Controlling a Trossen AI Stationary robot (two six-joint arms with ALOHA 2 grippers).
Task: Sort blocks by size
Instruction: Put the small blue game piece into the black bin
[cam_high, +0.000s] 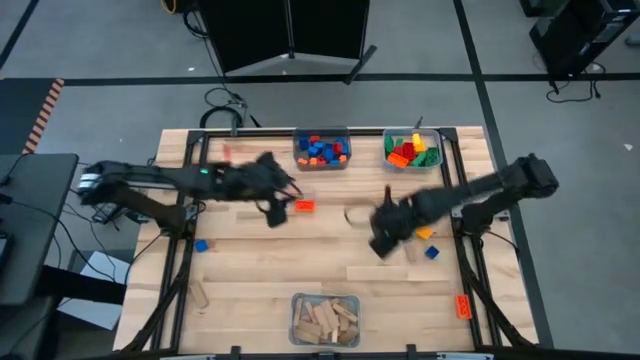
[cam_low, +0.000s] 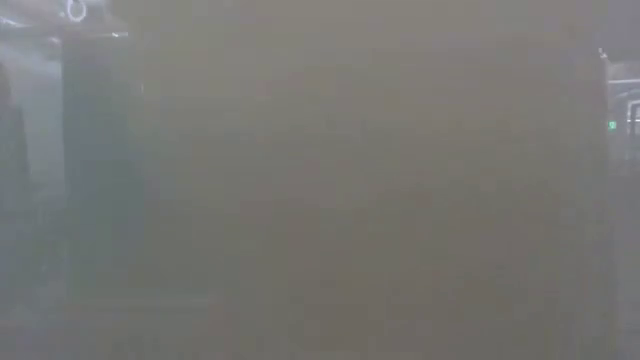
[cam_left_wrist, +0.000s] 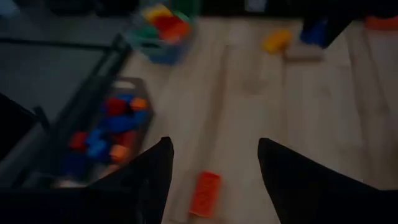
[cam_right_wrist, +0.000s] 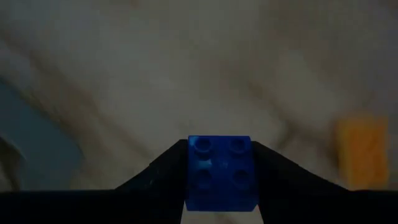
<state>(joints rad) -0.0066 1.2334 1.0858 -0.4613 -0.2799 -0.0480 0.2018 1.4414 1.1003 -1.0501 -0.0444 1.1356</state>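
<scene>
My left gripper (cam_high: 278, 210) is open over the table's middle left, and its fingers are well above an orange studded brick (cam_left_wrist: 205, 193) that lies flat on the wood; the brick also shows in the high view (cam_high: 304, 206). My right gripper (cam_high: 384, 240) is right of centre and shut on a small blue studded brick (cam_right_wrist: 219, 171). A yellow brick (cam_right_wrist: 362, 152) lies on the table beyond it. The low view shows only grey haze. My right gripper pinches the blue brick by its two opposite side walls (cam_right_wrist: 191, 177) between its two fingers. The studded top faces the wrist camera. The table behind it is blurred, and whether the brick is clear of it I cannot tell.
At the far edge stand a bin of small bricks (cam_high: 321, 150) and a bin of larger bricks (cam_high: 412, 150). A bin of wooden blocks (cam_high: 325, 320) stands at the near edge. Loose pieces: a blue brick (cam_high: 201, 245), a wooden block (cam_high: 200, 295), a blue brick (cam_high: 431, 252), an orange brick (cam_high: 463, 306).
</scene>
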